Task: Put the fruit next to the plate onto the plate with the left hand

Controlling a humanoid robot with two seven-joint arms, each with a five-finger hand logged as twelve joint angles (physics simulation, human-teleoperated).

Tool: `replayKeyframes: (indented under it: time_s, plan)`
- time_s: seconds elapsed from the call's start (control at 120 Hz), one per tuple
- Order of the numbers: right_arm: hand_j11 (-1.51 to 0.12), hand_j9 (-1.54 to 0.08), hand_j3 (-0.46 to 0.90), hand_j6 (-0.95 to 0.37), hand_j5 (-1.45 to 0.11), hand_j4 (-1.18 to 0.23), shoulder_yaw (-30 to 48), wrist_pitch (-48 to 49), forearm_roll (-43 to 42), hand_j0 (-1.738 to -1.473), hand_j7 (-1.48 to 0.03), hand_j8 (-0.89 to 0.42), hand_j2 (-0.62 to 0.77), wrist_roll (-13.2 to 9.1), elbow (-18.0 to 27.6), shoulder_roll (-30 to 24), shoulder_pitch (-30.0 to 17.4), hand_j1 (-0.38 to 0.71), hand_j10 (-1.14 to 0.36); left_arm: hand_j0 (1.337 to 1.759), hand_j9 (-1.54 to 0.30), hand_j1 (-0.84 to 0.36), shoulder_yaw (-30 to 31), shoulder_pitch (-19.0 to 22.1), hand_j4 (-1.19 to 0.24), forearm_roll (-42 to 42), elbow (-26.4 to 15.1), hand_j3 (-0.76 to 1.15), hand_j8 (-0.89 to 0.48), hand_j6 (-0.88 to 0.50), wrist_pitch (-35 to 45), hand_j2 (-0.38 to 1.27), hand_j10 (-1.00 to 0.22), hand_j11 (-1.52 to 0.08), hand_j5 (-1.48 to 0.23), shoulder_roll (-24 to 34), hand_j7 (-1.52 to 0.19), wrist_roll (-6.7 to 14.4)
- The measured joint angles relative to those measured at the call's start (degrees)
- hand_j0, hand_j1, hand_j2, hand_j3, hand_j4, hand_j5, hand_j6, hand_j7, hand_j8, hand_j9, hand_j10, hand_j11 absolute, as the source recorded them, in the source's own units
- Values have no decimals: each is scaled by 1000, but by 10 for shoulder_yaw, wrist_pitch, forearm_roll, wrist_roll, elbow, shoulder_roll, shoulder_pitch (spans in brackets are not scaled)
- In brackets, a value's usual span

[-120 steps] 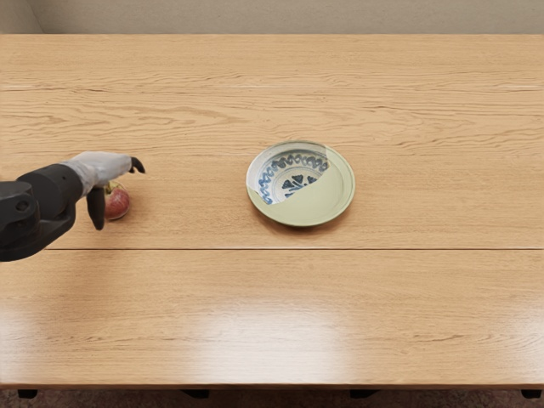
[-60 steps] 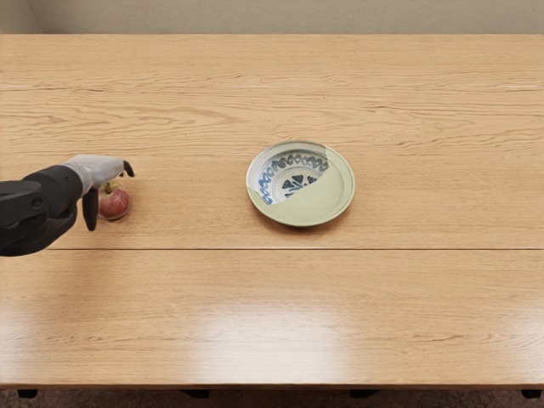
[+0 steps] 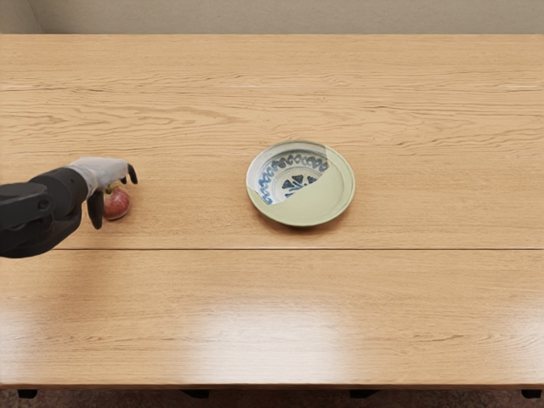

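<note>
A small red apple (image 3: 120, 206) lies on the wooden table (image 3: 272, 297), well to the left of the plate. The plate (image 3: 333, 197) is pale green with a blue pattern and has nothing on it. My left hand (image 3: 112, 198) comes in from the left edge and hovers over the apple's left and top side. Its dark thumb (image 3: 95, 212) hangs down on the apple's left, and the other fingertips (image 3: 131, 177) curve above and behind the fruit. The fingers are spread around the apple without a clear grip. The right arm is out of view.
Bare wood lies between the apple and the plate. The table's front edge runs along the bottom of the view and a wall stands behind the far edge.
The left hand has moved slightly to the right and dropped lower over the apple, its fingertips curling down a little. The apple and plate stay where they were.
</note>
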Motion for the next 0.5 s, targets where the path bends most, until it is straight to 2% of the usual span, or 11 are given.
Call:
replayKeyframes:
  time_s: [0.35, 0.5]
  plan:
    - [-20, -20, 0, -15, -20, -15, 0, 0, 0, -1658, -20, -15, -3, 0, 0, 0, 0, -331, -15, 1658, -572, -166, 0, 1, -442, -3, 1, 0, -443, -443, 1, 88, -441, -572, -572, 0, -572, 0]
    - [-20, -20, 0, -15, -20, -15, 0, 0, 0, -1658, -20, -15, -3, 0, 0, 0, 0, -331, -15, 1655, -669, -217, 0, 1, -497, -5, 4, 0, -374, -392, 0, 149, -495, -669, -668, 0, -669, 0]
